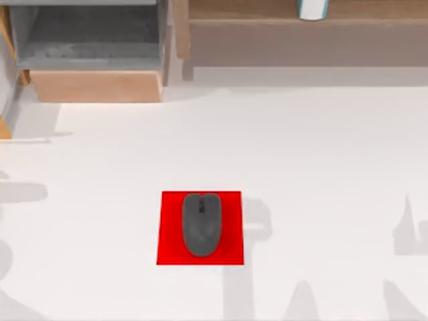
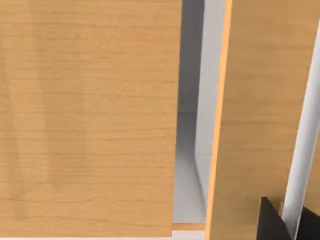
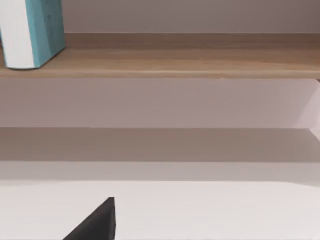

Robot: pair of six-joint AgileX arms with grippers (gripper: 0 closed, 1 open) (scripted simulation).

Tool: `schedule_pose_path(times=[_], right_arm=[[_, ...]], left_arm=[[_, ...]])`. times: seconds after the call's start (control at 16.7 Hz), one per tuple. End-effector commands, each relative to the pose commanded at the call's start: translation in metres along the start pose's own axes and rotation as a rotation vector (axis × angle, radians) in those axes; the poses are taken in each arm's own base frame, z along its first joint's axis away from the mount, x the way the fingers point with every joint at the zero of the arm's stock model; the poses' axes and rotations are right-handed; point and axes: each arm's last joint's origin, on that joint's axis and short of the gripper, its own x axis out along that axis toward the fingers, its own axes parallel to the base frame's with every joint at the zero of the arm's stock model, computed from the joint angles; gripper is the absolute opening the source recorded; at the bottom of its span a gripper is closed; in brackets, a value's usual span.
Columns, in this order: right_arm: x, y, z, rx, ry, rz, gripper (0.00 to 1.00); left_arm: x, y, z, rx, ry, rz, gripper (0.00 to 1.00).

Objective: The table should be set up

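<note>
From above, the white table spreads across nearly the whole top view, and a little left of its centre and toward the near edge lies a red square mat with a dark grey computer mouse resting on it, the mouse's long axis running near-to-far. At the far left stands a light wooden drawer unit with its grey drawer cavity pulled open, and along the far right runs a wooden shelf carrying a white and teal cup. Neither arm's body reaches over the table here; grey shadows fall along the left edge and the near right, so I judge both arms are out of this view, the left one at the drawer unit's grey bar handle. Through the left wrist view, wooden panels of the drawer unit stand close in front, with a narrow grey gap between them, and a dark fingertip of the left gripper sits at the frame's corner; whether its fingers are apart or together I cannot tell. Through the right wrist view, the shelf lies ahead across bare tabletop, the teal-sided cup stands on it, and a single dark finger of the right gripper shows, its spread also impossible to tell. Judging from this, the cup lies ahead and to the left of the right arm, which is the nearer one, while the left faces the drawer.
</note>
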Motion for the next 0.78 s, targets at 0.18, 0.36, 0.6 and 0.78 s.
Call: schedule_pose_path(times=[0.18, 0.36, 0.6, 0.78], right_arm=[[0.000, 0.000, 0.000, 0.000, 0.000, 0.000, 1.00], [0.000, 0.000, 0.000, 0.000, 0.000, 0.000, 1.00], [0.000, 0.000, 0.000, 0.000, 0.000, 0.000, 1.00], [0.000, 0.000, 0.000, 0.000, 0.000, 0.000, 1.00]], left_arm=[[0.026, 0.002, -0.002, 0.007, -0.002, 0.009, 0.00], [0.053, 0.004, 0.000, 0.006, -0.004, 0.012, 0.00], [0.059, 0.003, 0.001, 0.001, -0.005, 0.006, 0.00], [0.061, 0.001, -0.001, -0.003, 0.002, -0.005, 0.00]])
